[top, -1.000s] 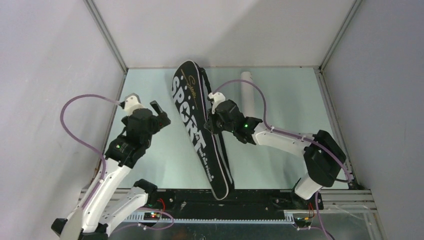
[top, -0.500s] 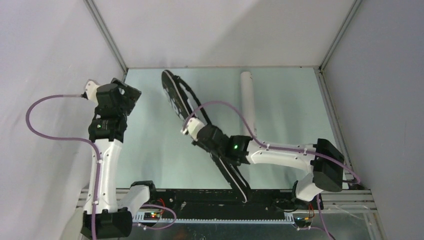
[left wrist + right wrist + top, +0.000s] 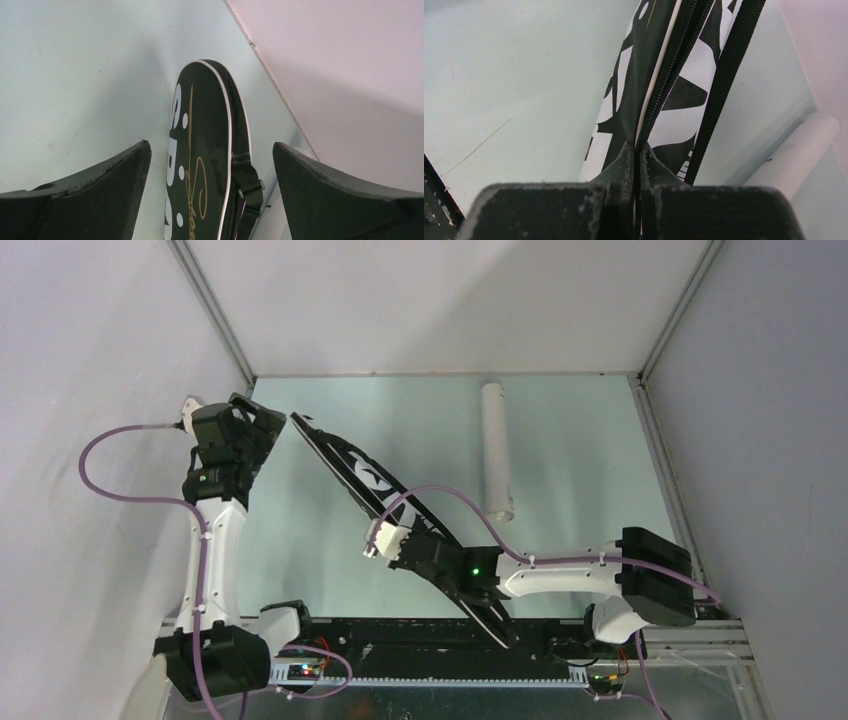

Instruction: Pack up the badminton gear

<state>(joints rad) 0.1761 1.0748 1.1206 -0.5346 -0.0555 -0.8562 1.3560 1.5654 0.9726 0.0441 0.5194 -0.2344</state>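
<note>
The black racket bag [image 3: 375,485] lettered "SPORT" stands tilted on its edge, running from the far left to the near middle. My right gripper [image 3: 400,545] is shut on its zipper edge [image 3: 664,90], about midway along. My left gripper [image 3: 265,420] is open at the bag's rounded head [image 3: 205,145], which lies just beyond its fingertips. The long white tube [image 3: 497,450] lies on the table at the far right of the bag; it also shows in the right wrist view [image 3: 794,150]. Rackets and shuttlecocks are out of view.
The pale green table [image 3: 590,480] is walled by grey panels on three sides. A black rail [image 3: 400,635] runs along the near edge. The bag's black strap [image 3: 724,85] hangs beside the zipper.
My right gripper has dragged the bag leftward and nearer, tipping it onto its edge. My left arm has swung to the far left corner and now faces the bag's head.
</note>
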